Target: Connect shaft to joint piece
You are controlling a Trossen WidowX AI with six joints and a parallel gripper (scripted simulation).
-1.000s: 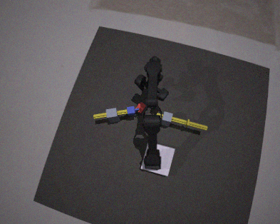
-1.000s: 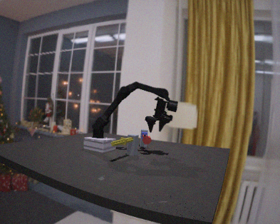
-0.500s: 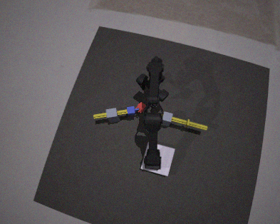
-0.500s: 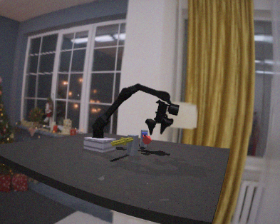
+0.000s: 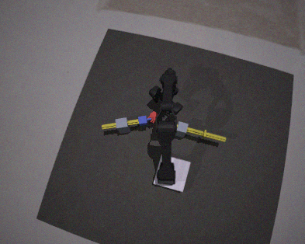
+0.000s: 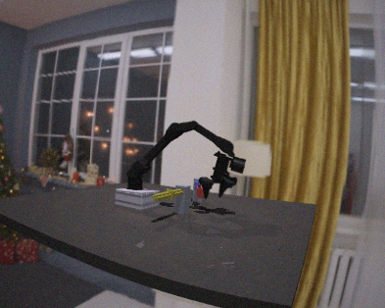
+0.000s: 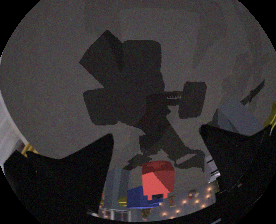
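A yellow shaft [image 5: 108,126] [image 7: 137,197] runs through a grey block [image 5: 122,123] [image 6: 183,199] on the left and ends in a blue part [image 5: 143,120] with the red joint piece [image 5: 152,116] [image 6: 200,191] [image 7: 157,181] on it. The second yellow shaft [image 5: 207,134] sits in a grey block [image 5: 181,129] on the right; its inner end is hidden under my arm. My gripper [image 5: 163,104] [image 6: 215,188] [image 7: 159,135] is open and empty. It hangs just above and slightly beyond the red joint piece, which shows low between the fingers in the wrist view.
The assembly stands on a dark mat [image 5: 106,175] on a table [image 6: 208,255]. My arm rises from a white base plate [image 5: 181,175] [image 6: 134,197] in front of the shafts and arches over them. The arm's shadow lies on the mat beyond the joint.
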